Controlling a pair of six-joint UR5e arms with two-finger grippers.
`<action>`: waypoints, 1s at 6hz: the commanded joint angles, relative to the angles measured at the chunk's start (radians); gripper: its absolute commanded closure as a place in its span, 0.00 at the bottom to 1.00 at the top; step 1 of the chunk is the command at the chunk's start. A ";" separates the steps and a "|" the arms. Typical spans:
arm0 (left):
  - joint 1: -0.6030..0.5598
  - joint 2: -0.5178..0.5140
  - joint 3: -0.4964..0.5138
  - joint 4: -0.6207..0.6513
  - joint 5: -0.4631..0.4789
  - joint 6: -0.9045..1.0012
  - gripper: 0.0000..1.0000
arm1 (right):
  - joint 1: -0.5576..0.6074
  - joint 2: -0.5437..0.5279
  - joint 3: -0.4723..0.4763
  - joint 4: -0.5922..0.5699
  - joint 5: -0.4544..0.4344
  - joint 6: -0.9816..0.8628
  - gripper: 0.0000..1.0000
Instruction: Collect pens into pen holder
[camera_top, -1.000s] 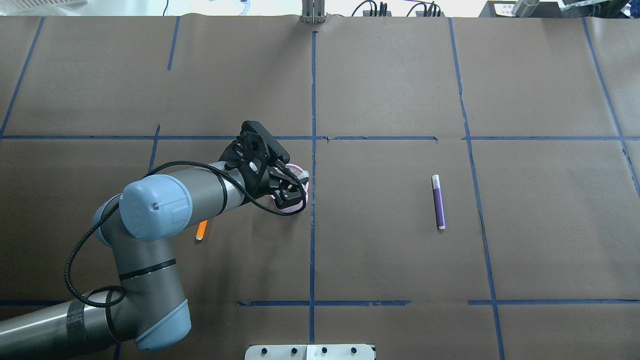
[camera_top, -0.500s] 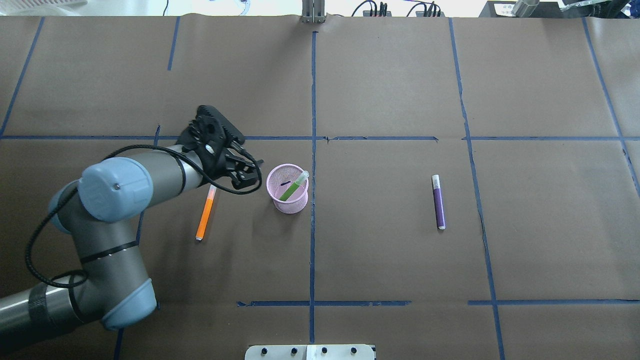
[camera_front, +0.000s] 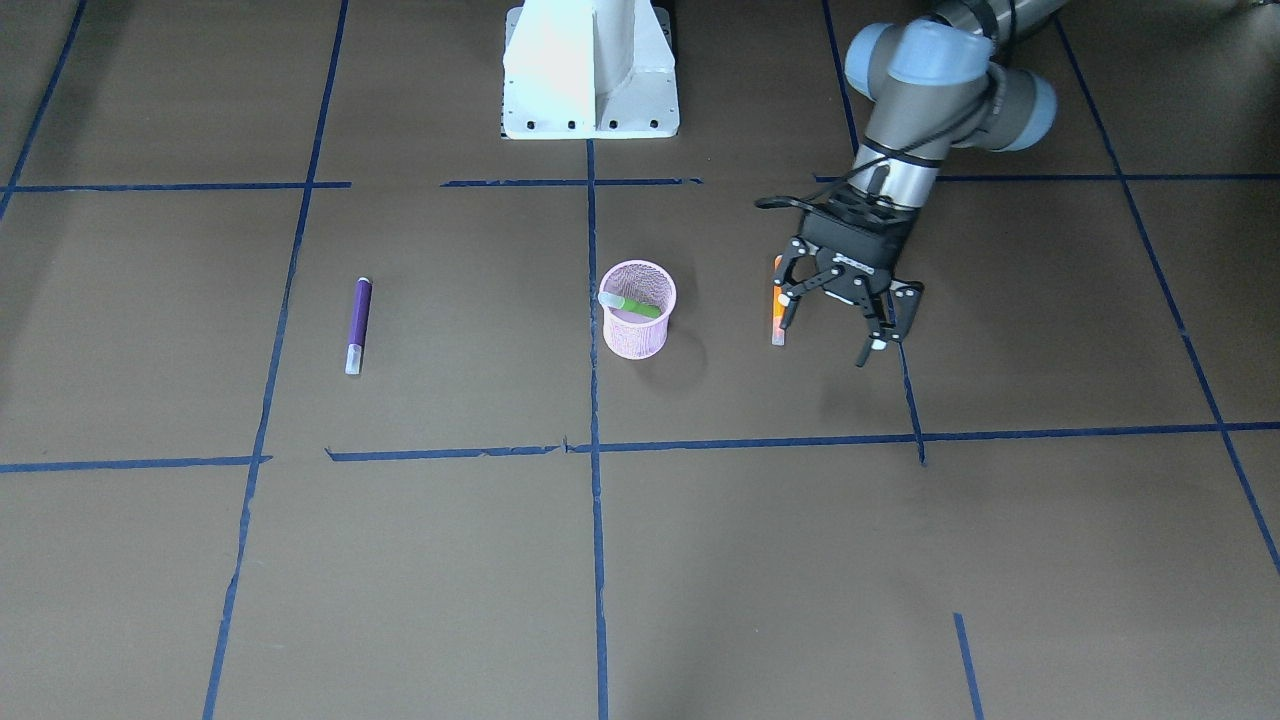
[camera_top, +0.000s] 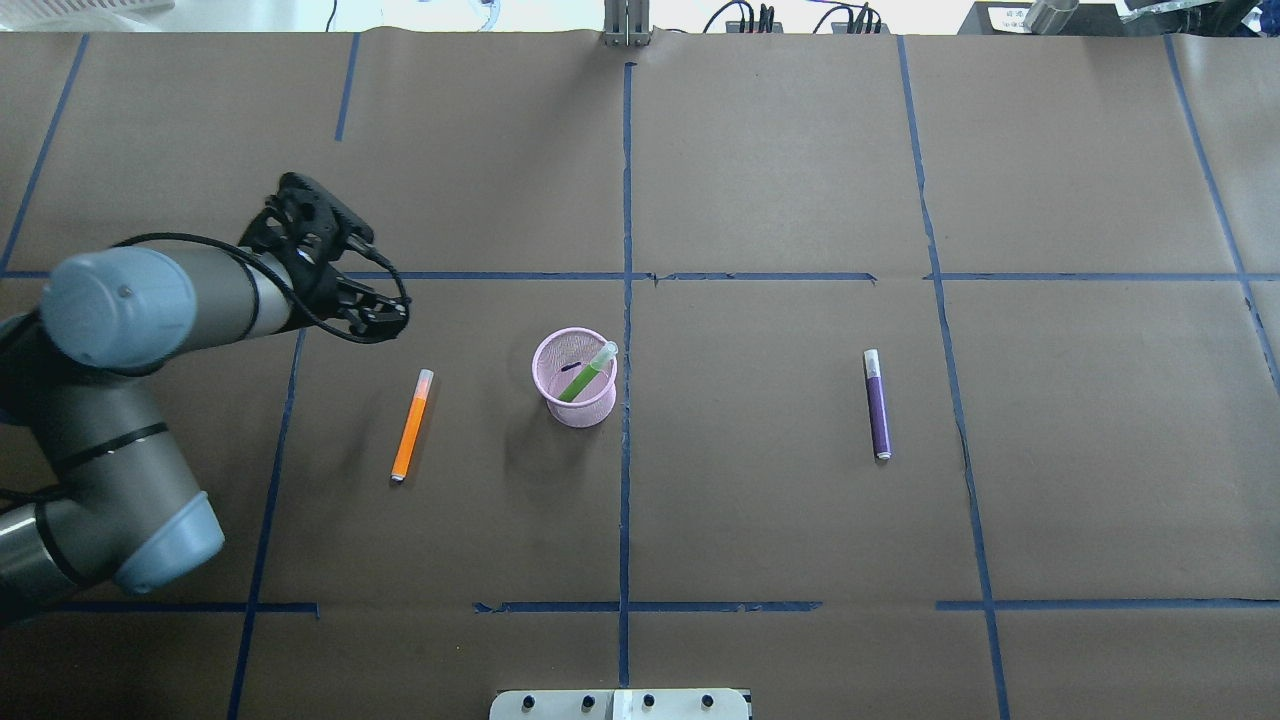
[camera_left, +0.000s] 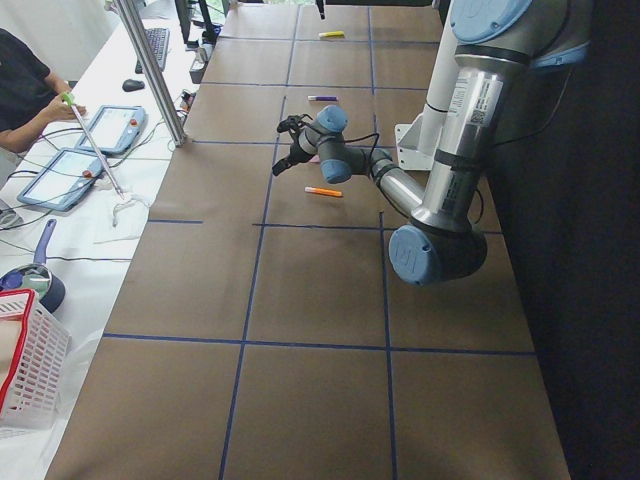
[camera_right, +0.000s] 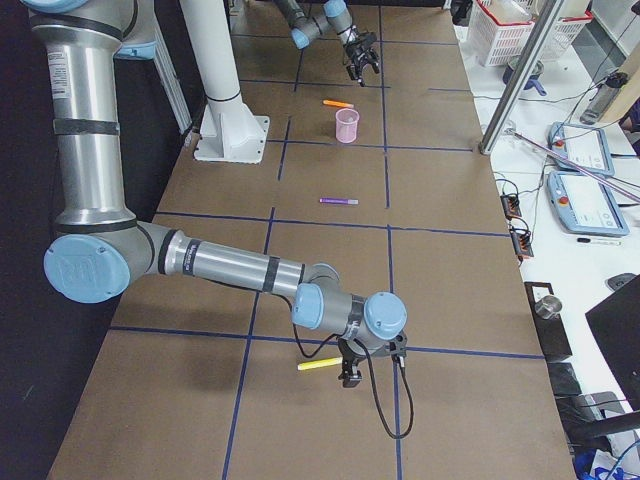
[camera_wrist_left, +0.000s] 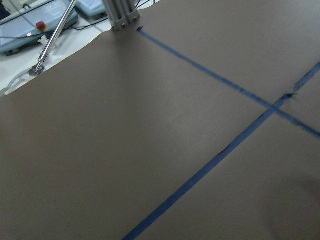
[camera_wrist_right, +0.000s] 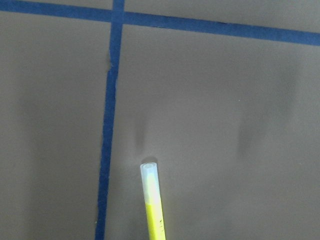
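Observation:
The pink mesh pen holder (camera_top: 580, 410) stands near the table's middle and also shows in the front view (camera_front: 635, 340). A green pen (camera_top: 585, 375) leans inside it (camera_front: 640, 306). An orange pen (camera_top: 410, 425) lies to the holder's left. A purple pen (camera_top: 878, 405) lies to its right (camera_front: 357, 320). My left gripper (camera_top: 385, 315) is open and empty, above the table beyond the orange pen's cap end (camera_front: 828, 335). My right gripper (camera_right: 350, 375) shows in the exterior right view, next to a yellow pen (camera_right: 318, 364); I cannot tell whether it is open or shut.
The yellow pen (camera_wrist_right: 152, 200) lies beside a blue tape line, outside the overhead view. The white robot base (camera_front: 590, 70) stands at the near table edge. A metal post (camera_top: 627, 25) stands at the far edge. Tablets and baskets sit beyond the table.
My left gripper has drawn back to the left from over the holder, past the orange pen. The green pen stays leaning in the holder.

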 joint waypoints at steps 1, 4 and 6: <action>-0.036 0.077 -0.003 0.008 -0.070 -0.034 0.00 | -0.053 0.011 -0.081 0.090 0.001 0.116 0.07; -0.037 0.088 -0.014 0.002 -0.075 -0.111 0.00 | -0.118 0.008 -0.089 0.097 -0.019 0.021 0.11; -0.037 0.090 -0.017 0.002 -0.075 -0.117 0.00 | -0.118 0.003 -0.088 0.096 -0.010 0.017 0.26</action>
